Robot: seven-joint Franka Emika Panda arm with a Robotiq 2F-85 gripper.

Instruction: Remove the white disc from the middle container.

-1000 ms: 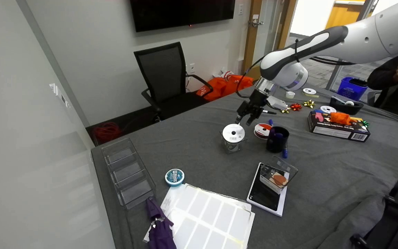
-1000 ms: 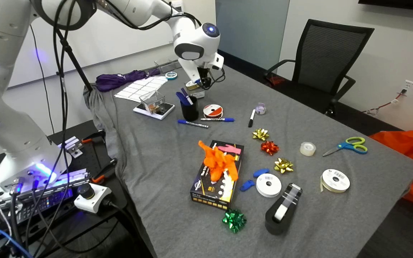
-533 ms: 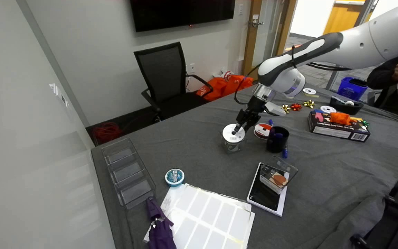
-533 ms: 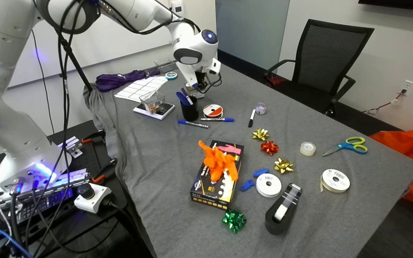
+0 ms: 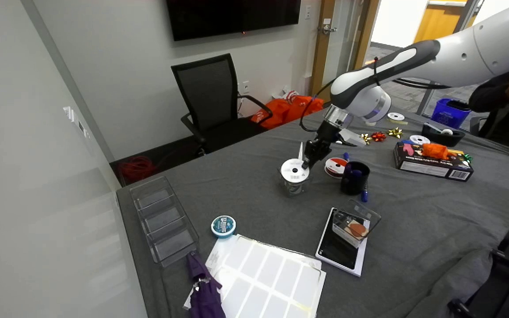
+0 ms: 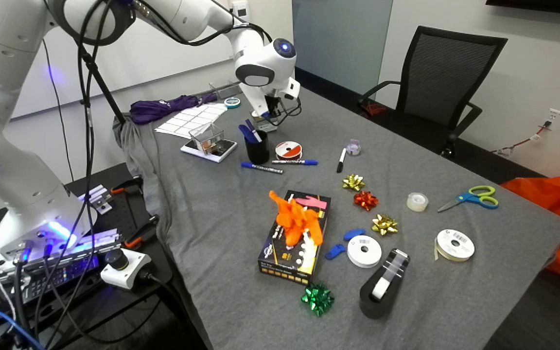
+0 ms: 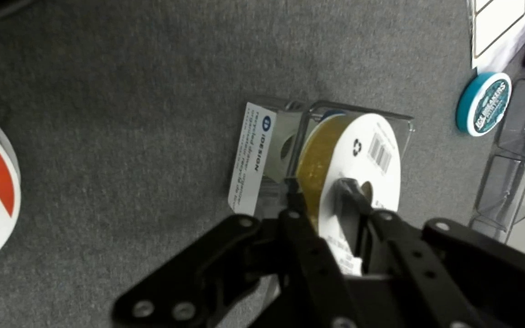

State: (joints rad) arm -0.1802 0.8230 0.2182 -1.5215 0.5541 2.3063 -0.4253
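Since the frame 0.5 s ago, the disc [image 5: 294,175] and the container [image 5: 294,190] have slid slightly leftward together in an exterior view. The disc is at the container's mouth, above or within the rim; I cannot tell how deep it sits, nor whether it is level. Its face is flat and white, with a small dark hole in the centre; the wrist view adds a barcode, a recycling mark and a glossy gold band round its edge. The gripper [image 7: 321,196] is clenched on it: 1 finger crosses the white face beside the hole, the other is against the gold side. The container is clear, with a white label [image 7: 250,159] on 1 wall. A red-and-white spool [image 5: 336,167] and a black cup [image 5: 354,180] are near the disc, a teal tin [image 5: 223,226] farther off.
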